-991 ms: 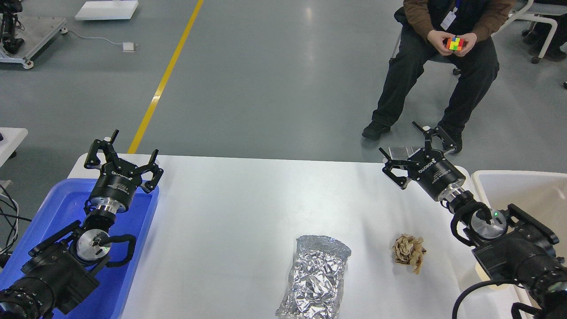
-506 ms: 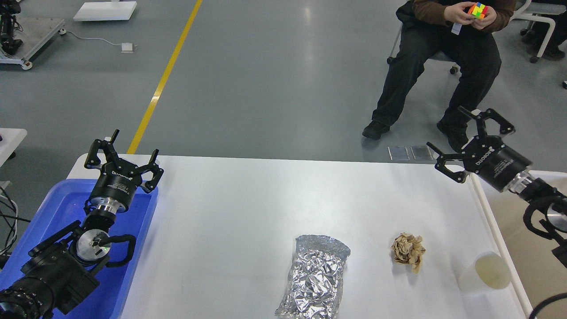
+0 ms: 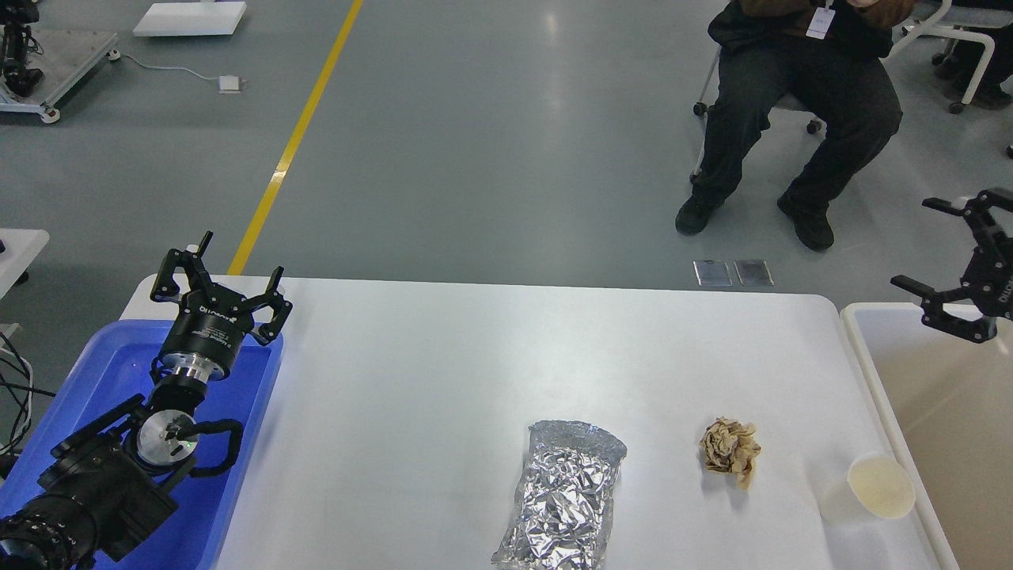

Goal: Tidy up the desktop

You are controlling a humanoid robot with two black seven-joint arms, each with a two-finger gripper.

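Right gripper (image 3: 952, 247) had swung from the desk's (image 3: 443, 372) two o'clock corner out over the beige tub (image 3: 942, 396), fingers apart, empty, left gripper (image 3: 219, 277) unmoved above blue tray (image 3: 237, 443), fingers apart, foil bag (image 3: 566, 495), crumpled paper (image 3: 730, 450), cup (image 3: 870, 489) unchanged at five o'clock.

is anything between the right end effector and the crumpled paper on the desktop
Nothing visible. The right end effector hangs open above the beige tub; bare desktop lies between it and the crumpled paper. The cup sits aside.
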